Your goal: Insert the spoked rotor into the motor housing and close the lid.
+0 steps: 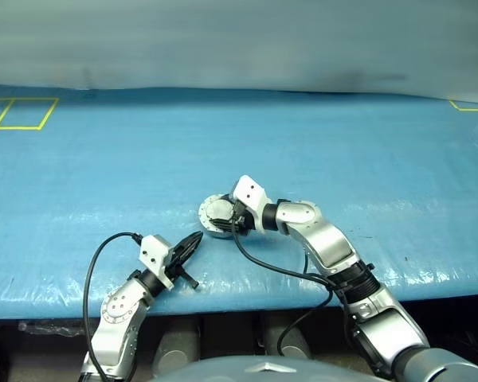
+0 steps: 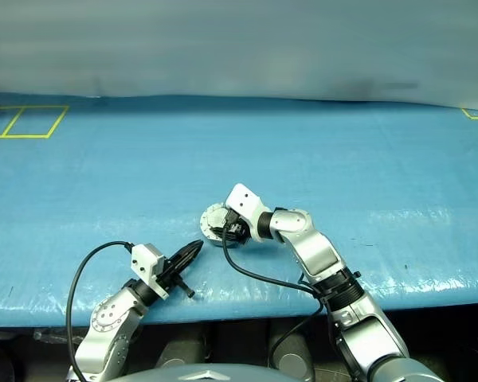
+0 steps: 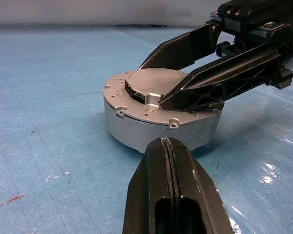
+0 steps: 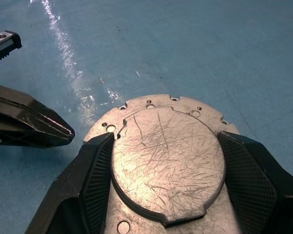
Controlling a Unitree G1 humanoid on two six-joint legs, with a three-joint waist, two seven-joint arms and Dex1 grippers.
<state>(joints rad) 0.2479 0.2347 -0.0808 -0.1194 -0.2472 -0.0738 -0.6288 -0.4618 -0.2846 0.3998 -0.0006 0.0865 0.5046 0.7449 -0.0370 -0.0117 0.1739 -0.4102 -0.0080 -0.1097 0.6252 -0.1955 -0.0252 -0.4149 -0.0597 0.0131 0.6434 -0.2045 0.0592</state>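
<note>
The motor housing (image 1: 208, 216) sits on the blue table, a short way back from the front edge. Its lid (image 4: 166, 161) lies flat and closed on top, plain scratched face up. My right gripper (image 4: 166, 139) reaches over the housing from the right. Its two fingers press against opposite sides of the lid's raised centre. My left gripper (image 1: 194, 240) is shut and holds nothing. It points at the housing (image 3: 136, 129) from the near left, with a small gap between its tip and the wall. The spoked rotor is hidden.
Blue sheeting covers the table, whose front edge (image 1: 247, 296) runs just behind my arms. Yellow tape squares (image 1: 20, 113) mark the far left corner, and another yellow mark (image 1: 470, 106) lies at the far right. A black cable (image 1: 279, 270) hangs along my right arm.
</note>
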